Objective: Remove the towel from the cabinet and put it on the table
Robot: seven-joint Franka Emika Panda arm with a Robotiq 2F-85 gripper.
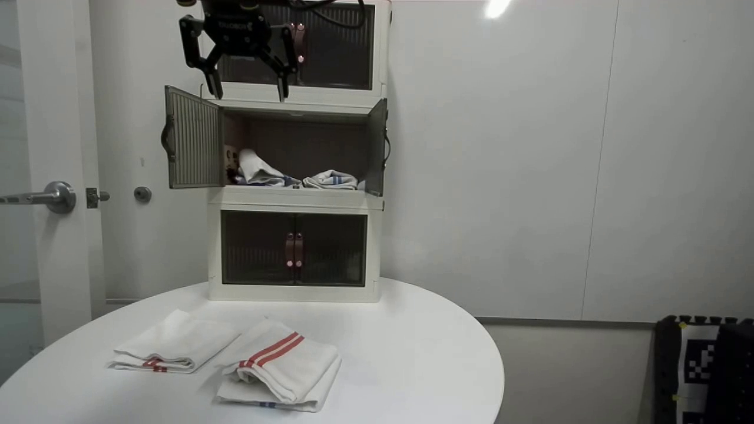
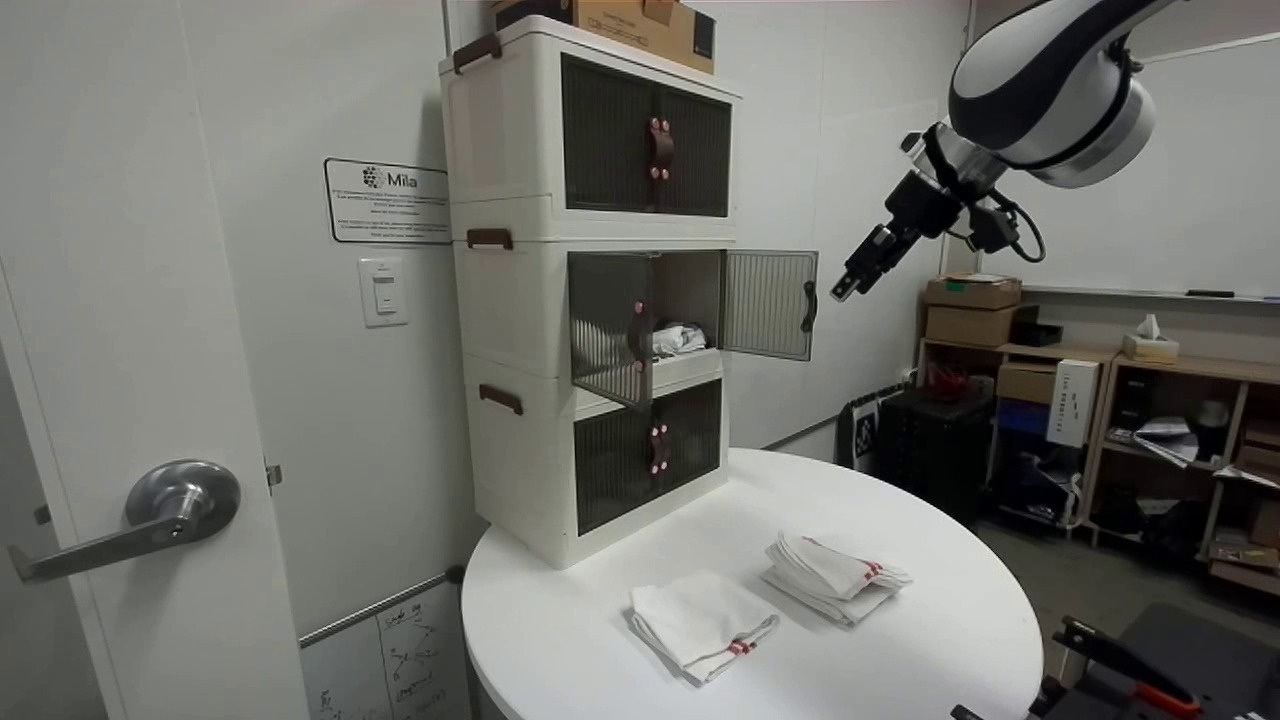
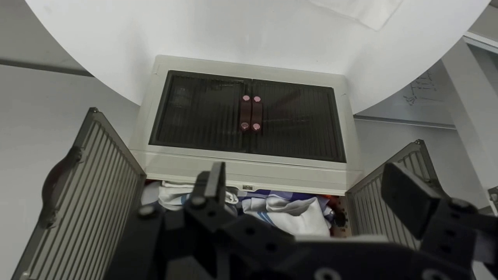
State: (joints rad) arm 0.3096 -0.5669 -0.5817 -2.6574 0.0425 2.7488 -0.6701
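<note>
A white towel with blue stripes (image 1: 259,169) lies bunched inside the open middle compartment of the white cabinet (image 1: 294,198). It also shows in the wrist view (image 3: 299,217), partly hidden by my gripper. A second folded blue-striped white towel (image 1: 331,179) lies beside it, also in the wrist view (image 3: 175,196). In an exterior view white cloth (image 2: 678,340) shows past the cabinet door. My gripper (image 1: 250,96) is open and empty, its fingers wide apart, in front of and above the compartment opening; it shows side-on in an exterior view (image 2: 845,288). The round white table (image 1: 424,353) bears the cabinet.
Both grey middle doors (image 1: 194,138) (image 1: 377,147) stand swung outward. Red-striped folded towels (image 1: 177,341) (image 1: 294,359) lie on the table; under one, cloth with a blue stripe (image 1: 268,404) shows. Blue-checked cloth (image 3: 268,194) lies in the compartment. Boxes (image 2: 645,30) top the cabinet.
</note>
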